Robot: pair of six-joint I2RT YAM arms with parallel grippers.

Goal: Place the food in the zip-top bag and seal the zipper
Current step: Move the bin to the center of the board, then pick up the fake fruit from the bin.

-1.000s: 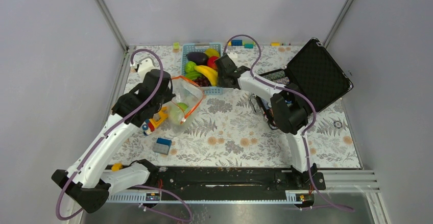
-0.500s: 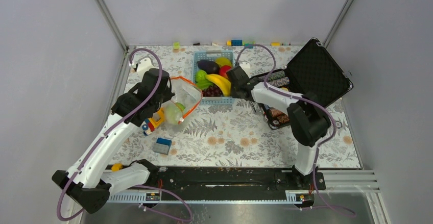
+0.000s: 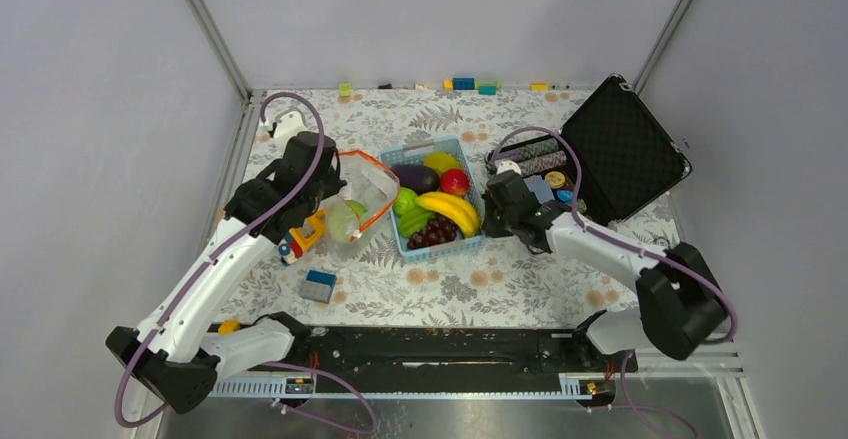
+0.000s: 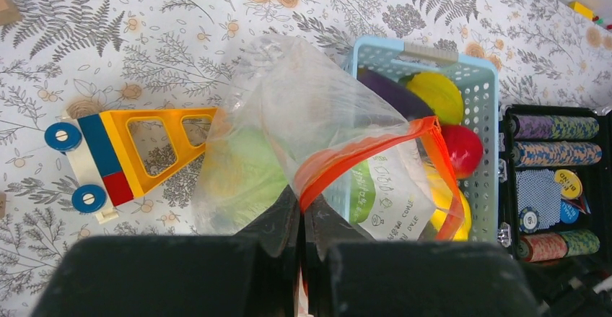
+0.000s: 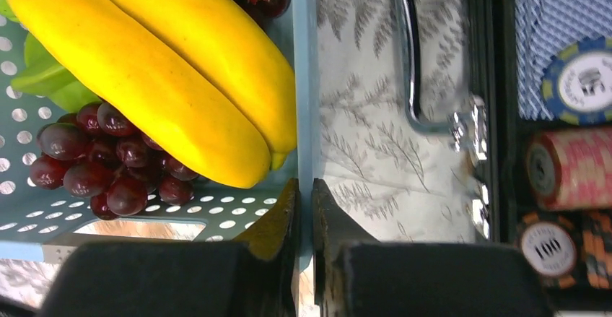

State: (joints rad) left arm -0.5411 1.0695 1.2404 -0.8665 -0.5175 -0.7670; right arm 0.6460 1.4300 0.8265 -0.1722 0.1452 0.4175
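left claw [image 4: 301,214]: clenched on the zip-top bag [image 4: 289,107] by its zipper [image 4: 361,154], lower centre.
right claw [image 5: 304,198]: clamped on the basket [image 5: 304,79] wall, beside the banana [image 5: 144,71].

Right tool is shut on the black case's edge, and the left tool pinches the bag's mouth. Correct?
No. The right tool is shut on the wall of the blue basket, not the case, as the right wrist view shows. The left tool does pinch the mouth of the bag.
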